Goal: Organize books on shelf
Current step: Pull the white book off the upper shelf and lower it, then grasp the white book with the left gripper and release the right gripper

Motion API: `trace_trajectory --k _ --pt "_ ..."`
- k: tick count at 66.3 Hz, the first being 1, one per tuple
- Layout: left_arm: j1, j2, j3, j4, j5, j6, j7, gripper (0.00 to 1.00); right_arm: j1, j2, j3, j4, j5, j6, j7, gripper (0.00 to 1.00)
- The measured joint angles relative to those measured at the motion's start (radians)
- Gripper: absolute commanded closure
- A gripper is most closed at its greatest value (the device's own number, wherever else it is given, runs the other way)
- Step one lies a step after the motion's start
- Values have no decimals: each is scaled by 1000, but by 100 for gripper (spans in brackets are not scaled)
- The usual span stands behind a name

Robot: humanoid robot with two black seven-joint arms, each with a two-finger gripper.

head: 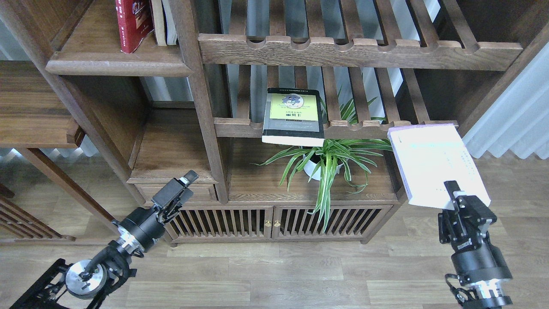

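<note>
A red book (133, 23) stands upright on the solid dark-brown shelf (116, 68) at the upper left, next to a pale book spine (159, 21). A black-grey book with a yellow-green panel (293, 116) lies flat on the lower slatted rack, its near end hanging over the front rail. My right gripper (453, 195) is shut on the near edge of the thick white book (433, 163) and holds it in the air at the right; its far corner is close to the rack's right end. My left gripper (185, 180) is low at the left, empty, its dark fingers hard to tell apart.
A spider plant in a white pot (319, 165) stands on the cabinet top under the lower slatted rack (356, 128). An upper slatted rack (356, 49) spans the middle. A side table (34, 107) stands at the far left. Wood floor lies below.
</note>
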Motion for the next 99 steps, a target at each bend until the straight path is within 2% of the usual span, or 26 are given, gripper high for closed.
trace_trajectory --k 12,36,49,60,72,91,92,99 --pt "27 -12 102 -62 -254 0 5 0 9 46 -108 -22 -12 0 -47 90" --pt "55 -19 223 -137 -284 0 6 0 71 171 -275 -64 -56 0 -126 92" --pt "81 -16 252 -141 -276 0 6 3 72 201 -286 -89 -82 0 -130 92" --pt "90 -21 280 -137 -264 0 6 9 59 216 -291 -90 -116 0 -131 92" --pt "105 -23 302 -129 -241 0 7 11 35 240 -318 -90 -148 0 -135 91" --pt "105 -24 312 -94 -188 0 7 19 -5 275 -332 -90 -207 0 -145 91" --pt "105 -23 313 -91 -185 0 6 25 -11 276 -335 -90 -213 0 -145 91" --pt "105 -19 314 -88 -181 0 6 32 -16 277 -338 -90 -218 0 -145 91"
